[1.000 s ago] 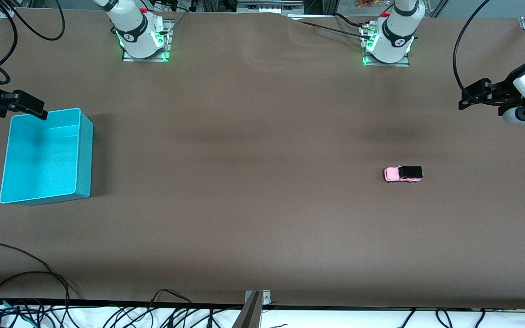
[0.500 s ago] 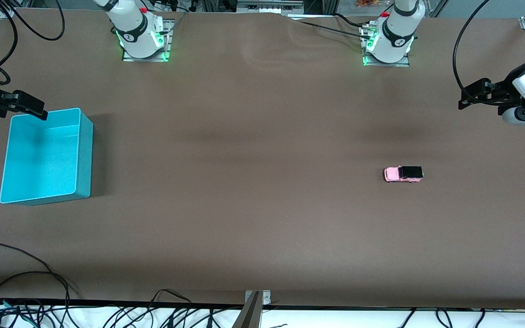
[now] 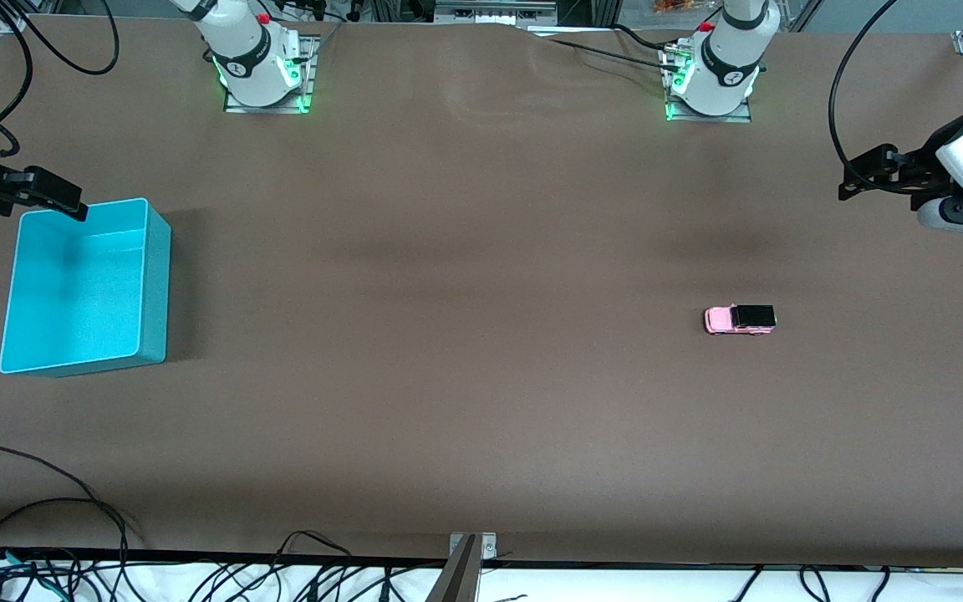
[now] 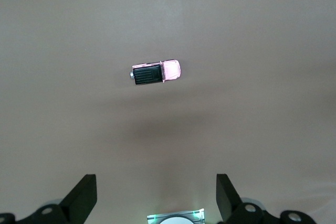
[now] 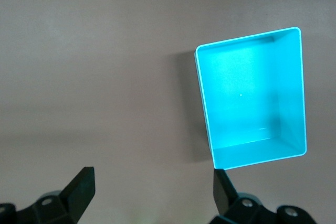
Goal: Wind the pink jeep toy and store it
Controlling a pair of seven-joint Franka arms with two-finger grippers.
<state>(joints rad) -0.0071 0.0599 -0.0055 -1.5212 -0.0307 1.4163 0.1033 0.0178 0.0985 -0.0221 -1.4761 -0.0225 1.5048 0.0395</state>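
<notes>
A wide table (image 3: 481, 401) covered in plain brown material fills the front view. Two white arm bases with green lights stand along its edge farthest from the front camera, each on a small metal plate. Black cables (image 3: 38, 518) trail along the table edge nearest that camera, and more loop around metal framing at the corners near the bases.

A teal bin (image 3: 155, 284) sits toward the right arm's end of the table. It is open-topped, rectangular, and holds nothing; the right wrist view shows its bare floor and walls. No brand, label or writing can be read on anything.

The pink jeep toy (image 3: 740, 319) stands on its wheels on the bare table toward the left arm's end, well apart from the bin. Its black rear roof points toward the left arm's end and its pink hood toward the bin.

The left gripper (image 4: 156, 198) hangs in the air over the table at the left arm's end, jaws spread wide and holding nothing. The right gripper (image 5: 153, 190) hangs over the bin's corner nearest the right arm's base, its jaws also wide apart and empty.
</notes>
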